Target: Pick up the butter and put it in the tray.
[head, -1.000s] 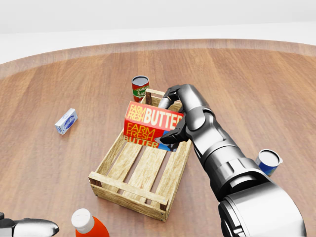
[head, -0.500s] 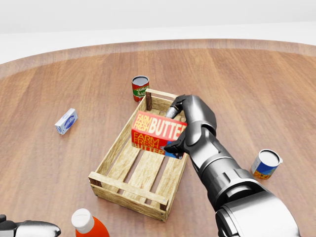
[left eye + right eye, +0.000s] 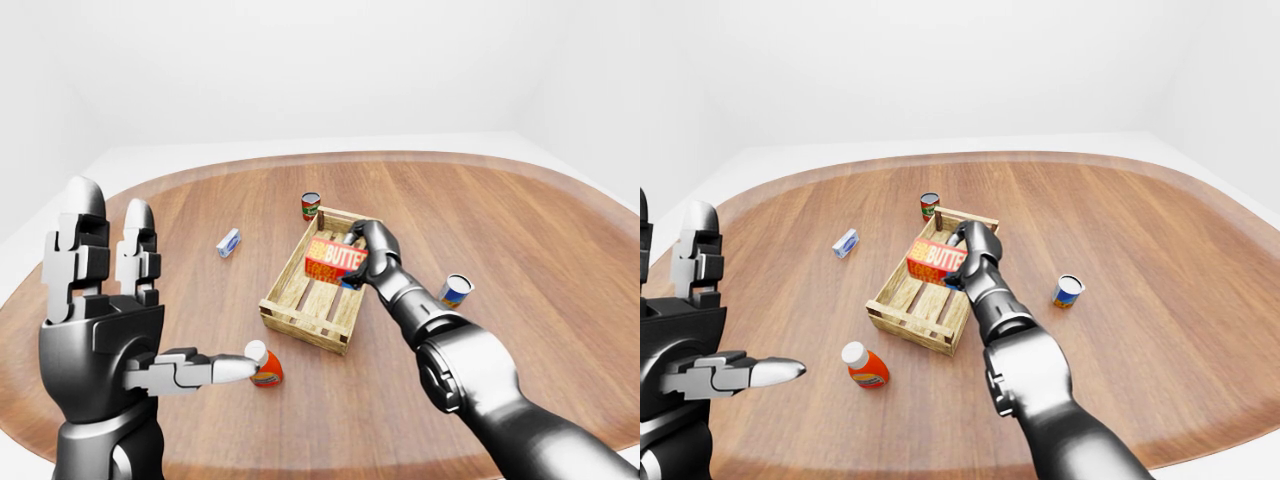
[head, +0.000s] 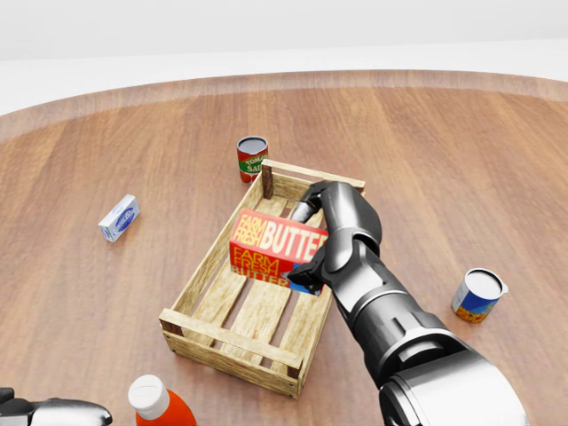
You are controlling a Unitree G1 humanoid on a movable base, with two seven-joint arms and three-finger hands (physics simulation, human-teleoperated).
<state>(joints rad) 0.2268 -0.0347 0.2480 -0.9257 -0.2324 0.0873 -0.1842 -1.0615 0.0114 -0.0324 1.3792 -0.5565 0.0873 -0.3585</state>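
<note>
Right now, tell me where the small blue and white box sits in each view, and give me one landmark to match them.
Left-eye view: small blue and white box, left of centre, on the table, left of the wooden tray.
Head view: at the left, level with the tray's upper half.
Right-eye view: left of centre, up and left of the tray.
Shared landmark: the red and green can just past the tray's top corner, to the box's right.

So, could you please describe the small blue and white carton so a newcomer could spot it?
Start at the wooden tray mid-table. Look to its left in the head view: the small carton lies alone on bare wood. Unlike the round cans nearby, it is a flat-sided blue and white box.
</note>
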